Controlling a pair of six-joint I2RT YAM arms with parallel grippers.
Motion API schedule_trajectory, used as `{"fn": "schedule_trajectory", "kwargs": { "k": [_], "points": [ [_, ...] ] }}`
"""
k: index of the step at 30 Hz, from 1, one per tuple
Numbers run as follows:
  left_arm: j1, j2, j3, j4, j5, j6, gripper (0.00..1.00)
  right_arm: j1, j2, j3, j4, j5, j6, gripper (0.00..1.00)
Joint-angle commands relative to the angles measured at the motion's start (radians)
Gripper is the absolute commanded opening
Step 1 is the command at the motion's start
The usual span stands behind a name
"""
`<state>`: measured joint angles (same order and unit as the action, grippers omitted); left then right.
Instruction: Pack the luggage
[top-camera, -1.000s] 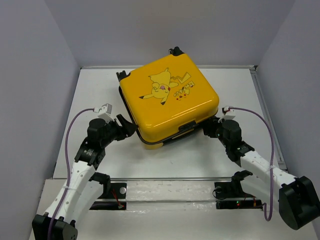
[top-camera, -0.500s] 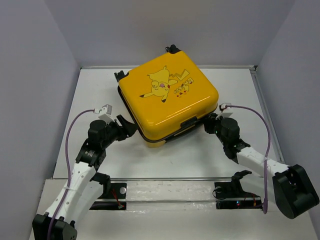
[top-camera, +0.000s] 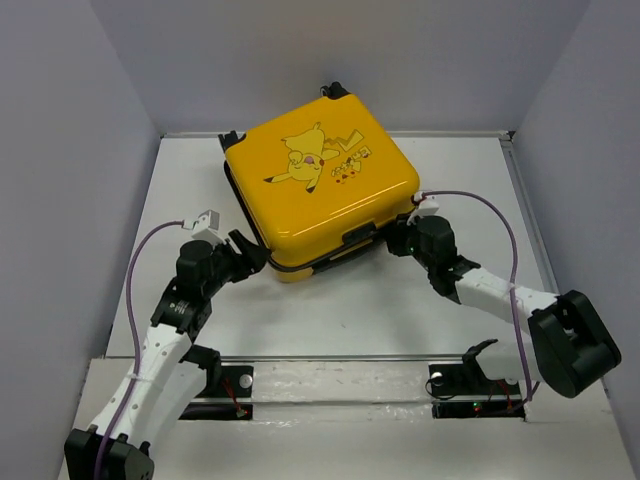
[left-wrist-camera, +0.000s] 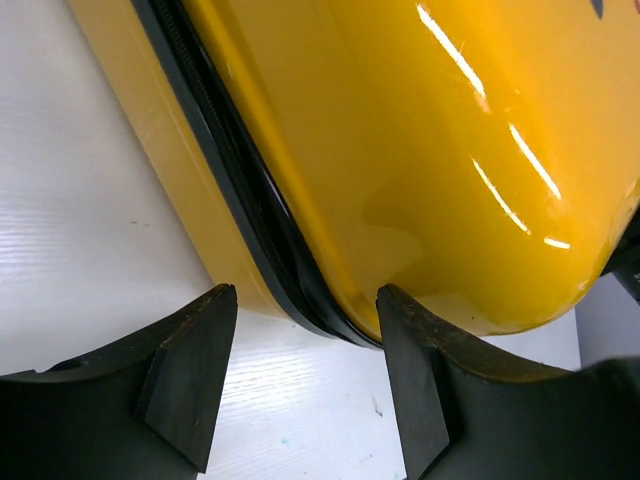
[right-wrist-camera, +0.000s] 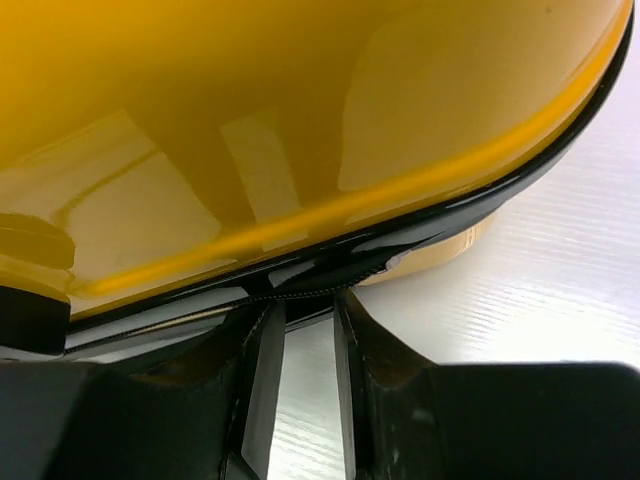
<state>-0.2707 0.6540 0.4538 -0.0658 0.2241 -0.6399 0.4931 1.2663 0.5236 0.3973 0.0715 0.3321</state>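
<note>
The suitcase (top-camera: 318, 190) lies flat on the worktop (top-camera: 350, 310). My left end effector (left-wrist-camera: 305, 300) gapes at its near corner, holding nothing. My right end effector (right-wrist-camera: 308, 302), nearly closed, noses its zipper seam (right-wrist-camera: 330, 268); I cannot tell if it grips. The shell looks stiff, glossy and slippery, so I'd take hold at the seam.

We see bright, even light from above in the top view; the luggage (top-camera: 318, 190) throws only a soft shadow on the table (top-camera: 460, 180) toward 6 o'clock. Left wrist view: white glare streaks on the luggage from 12 to 3 o'clock. Right wrist view: broad pale reflections, the right end effector (right-wrist-camera: 308, 305) near-black at 6 o'clock.
</note>
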Motion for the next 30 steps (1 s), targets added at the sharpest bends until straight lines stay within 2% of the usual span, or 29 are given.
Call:
{"fn": "schedule_trajectory", "kwargs": {
  "k": [1,3,7,16,21,30],
  "points": [
    [-0.009,-0.025,0.033,0.020,-0.018,0.000,0.70,0.068,-0.017,0.072,-0.032,-0.078,0.045,0.33],
    [-0.009,-0.037,0.025,0.018,-0.054,0.000,0.70,0.068,-0.082,0.009,-0.044,-0.023,0.041,0.34],
    [-0.007,-0.033,0.016,0.056,-0.077,-0.030,0.70,0.007,-0.150,-0.066,-0.051,-0.036,0.036,0.35],
    [-0.004,0.027,0.020,0.116,-0.092,-0.049,0.70,-0.125,-0.119,-0.031,-0.080,-0.102,-0.051,0.43],
    [-0.004,0.045,0.013,0.146,-0.078,-0.057,0.69,-0.149,-0.053,-0.017,0.029,-0.205,-0.149,0.44],
    [-0.002,0.049,0.005,0.149,-0.062,-0.055,0.68,-0.149,-0.022,-0.011,0.176,-0.236,-0.222,0.43]
  ]
}}
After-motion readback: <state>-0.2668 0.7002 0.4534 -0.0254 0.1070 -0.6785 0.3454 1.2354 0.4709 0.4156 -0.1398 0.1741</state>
